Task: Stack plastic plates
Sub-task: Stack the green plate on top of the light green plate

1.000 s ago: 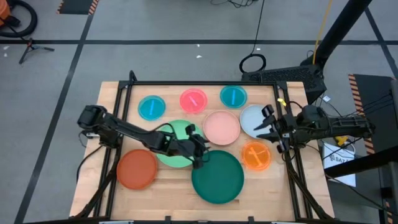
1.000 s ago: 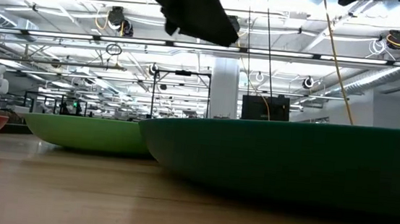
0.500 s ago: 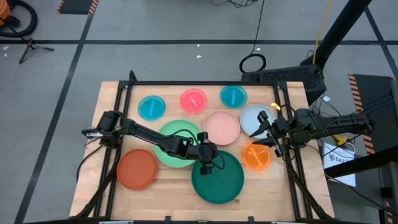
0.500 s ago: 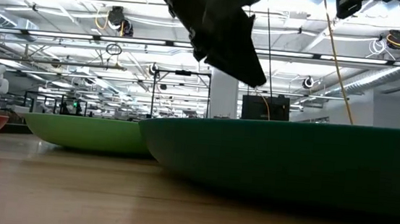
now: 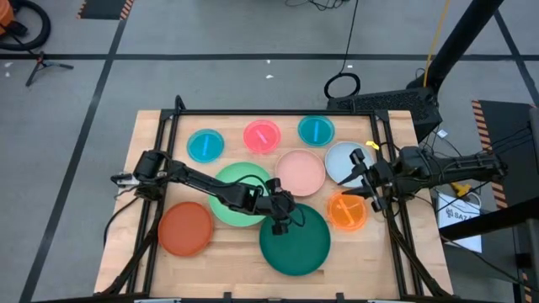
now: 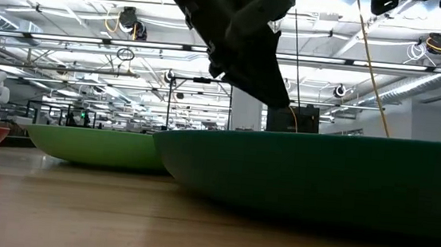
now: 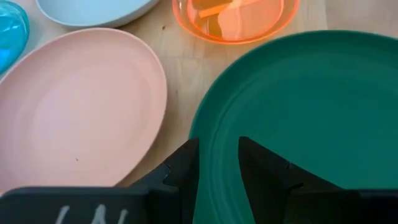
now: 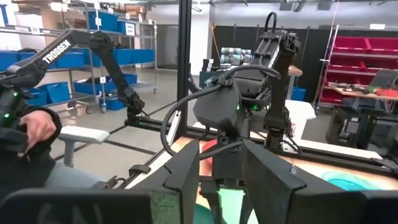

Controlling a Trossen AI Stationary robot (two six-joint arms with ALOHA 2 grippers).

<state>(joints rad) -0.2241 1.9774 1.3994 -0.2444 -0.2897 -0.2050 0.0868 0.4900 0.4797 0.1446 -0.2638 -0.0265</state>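
Left gripper (image 7: 217,163) has dropped toward the dark green plate (image 5: 295,239), fingers open above its rim; close to grab. Right gripper (image 5: 364,178) waits open.

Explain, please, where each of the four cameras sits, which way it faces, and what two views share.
High view: above, looking down; both arms, left gripper at the large dark green plastic plate.
Low view: table height, level; left arm overhead.
Left wrist view: own fingers above that plate's rim.
Right wrist view: across the table; own fingers, left arm.
Shared: all four views show the dark green plate.
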